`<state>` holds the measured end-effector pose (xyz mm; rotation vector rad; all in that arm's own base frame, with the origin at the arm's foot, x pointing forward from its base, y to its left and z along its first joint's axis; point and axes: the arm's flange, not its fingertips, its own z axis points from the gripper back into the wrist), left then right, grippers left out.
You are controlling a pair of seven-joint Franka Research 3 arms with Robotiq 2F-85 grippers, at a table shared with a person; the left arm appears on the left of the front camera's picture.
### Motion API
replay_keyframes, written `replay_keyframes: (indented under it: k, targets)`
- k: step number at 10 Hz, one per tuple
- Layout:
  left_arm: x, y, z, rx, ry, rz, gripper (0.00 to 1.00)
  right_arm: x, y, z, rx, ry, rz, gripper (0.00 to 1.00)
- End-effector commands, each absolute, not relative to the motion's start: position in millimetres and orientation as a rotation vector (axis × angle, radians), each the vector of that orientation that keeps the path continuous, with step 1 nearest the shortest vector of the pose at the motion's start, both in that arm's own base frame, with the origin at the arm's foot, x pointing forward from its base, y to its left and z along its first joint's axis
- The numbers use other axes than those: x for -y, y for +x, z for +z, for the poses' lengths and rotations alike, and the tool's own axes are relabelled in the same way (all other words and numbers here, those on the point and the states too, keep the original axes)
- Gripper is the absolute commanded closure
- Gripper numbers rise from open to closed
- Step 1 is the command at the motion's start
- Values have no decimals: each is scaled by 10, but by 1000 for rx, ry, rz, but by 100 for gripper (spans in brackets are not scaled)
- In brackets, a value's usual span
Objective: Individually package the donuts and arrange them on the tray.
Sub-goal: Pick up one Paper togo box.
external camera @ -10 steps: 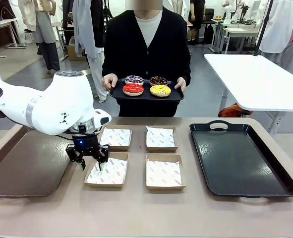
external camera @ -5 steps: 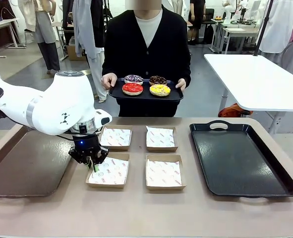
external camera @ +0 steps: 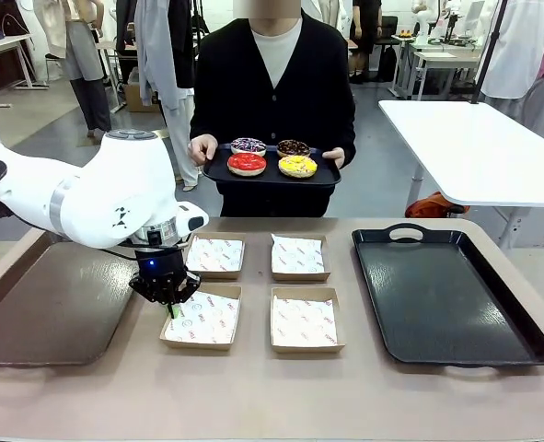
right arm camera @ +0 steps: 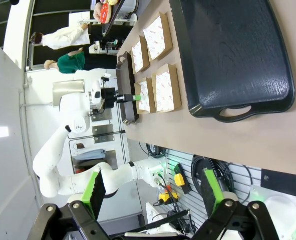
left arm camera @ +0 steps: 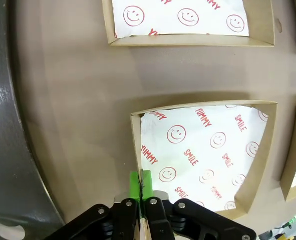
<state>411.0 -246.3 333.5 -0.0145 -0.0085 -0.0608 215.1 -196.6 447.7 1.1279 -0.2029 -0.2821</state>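
Note:
A person across the table holds a small black tray (external camera: 218, 174) bearing the donuts: red (external camera: 247, 164), yellow (external camera: 297, 166), purple sprinkled (external camera: 248, 146) and chocolate-brown (external camera: 294, 147). The large black tray (external camera: 451, 295) lies on the table's right side. My left gripper (external camera: 171, 308) is low over the near-left cardboard box (external camera: 201, 320). In the left wrist view that gripper (left arm camera: 139, 181) is shut, its green pads pinching the left wall of the paper-lined box (left arm camera: 203, 150). My right gripper (right arm camera: 154, 187) stands open, holding nothing, off the end of the large tray (right arm camera: 238, 55).
Three more paper-lined boxes sit mid-table: far-left (external camera: 215, 255), far-right (external camera: 299, 256), near-right (external camera: 306, 321). A brown tray (external camera: 51, 304) lies at the table's left under my left arm. A white table (external camera: 474, 147) stands behind on the right.
The left gripper's fingers have gone from spread apart to shut on the near-left box's left wall. The person's tray of donuts has barely moved.

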Motion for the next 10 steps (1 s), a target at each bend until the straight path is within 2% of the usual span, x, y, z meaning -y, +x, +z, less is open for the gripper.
replay_keyframes:
  k: [1, 3, 6, 10]
  targets:
    - [2525, 4116, 3784, 0, -11, -67, 100, 1938, 2154, 4460, 216, 1131, -289, 0]
    - [2538, 4206, 4429, 31, -33, -74, 100, 1938, 2154, 4460, 216, 1131, -289, 0]
    - [2518, 4197, 5062, 90, -33, -57, 100, 1938, 2154, 4460, 216, 1131, -289, 0]
    - [2484, 4235, 5122, 61, -40, -28, 100, 1938, 2154, 4460, 216, 1131, -289, 0]
